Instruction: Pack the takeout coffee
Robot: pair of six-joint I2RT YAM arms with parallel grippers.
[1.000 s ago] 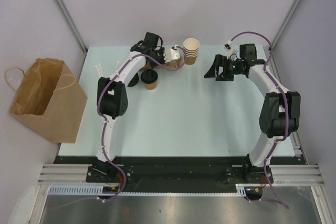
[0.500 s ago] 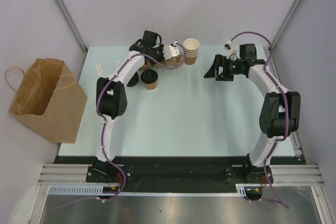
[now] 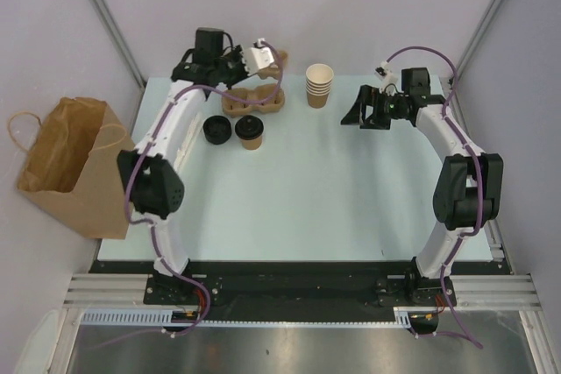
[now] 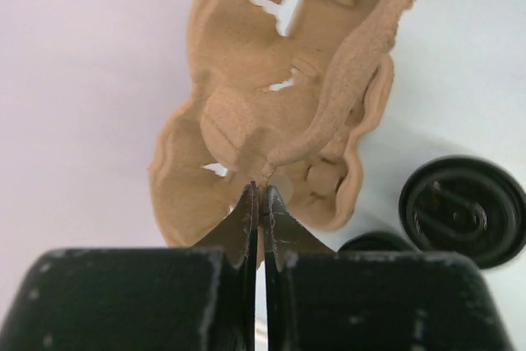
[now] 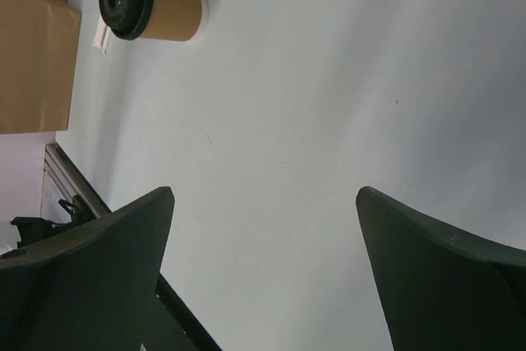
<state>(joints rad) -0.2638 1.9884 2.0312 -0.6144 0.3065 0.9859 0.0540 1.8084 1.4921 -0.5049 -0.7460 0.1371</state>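
The left gripper point(image 3: 263, 76) reached to the upper left of the overhead view, above the far edge of the table point(image 3: 307, 199). In the left wrist view, the left gripper point(image 4: 261, 191) was clamped tight. Its two black fingertips met on the thin edge of a brown pulp cup carrier point(image 4: 279, 80), which stretched away toward the top of the frame. In the overhead view the cup carrier point(image 3: 254, 101) hung just to the right of the gripper, and a second carrier lay on the table below. The held carrier was clear of the table.

The coffee cup point(image 3: 250, 131), tan with a black lid, stood upright on the table just below the second carrier. A loose lid point(image 3: 216, 130) lay close on its left. Nothing gripped the cup. A stack of cups point(image 3: 319, 85) without lids stood to the right of the carrier, apart from it. A paper bag point(image 3: 74, 164) with its mouth open stood at the left edge of the frame, off the side of the table.

The right gripper point(image 3: 361, 120) hung at the upper right of the overhead view, well apart from the cup. In its own wrist view the right gripper point(image 5: 265, 195) was spread wide with only bare table between the fingers. The coffee cup point(image 5: 156, 2) showed small in the upper left corner.
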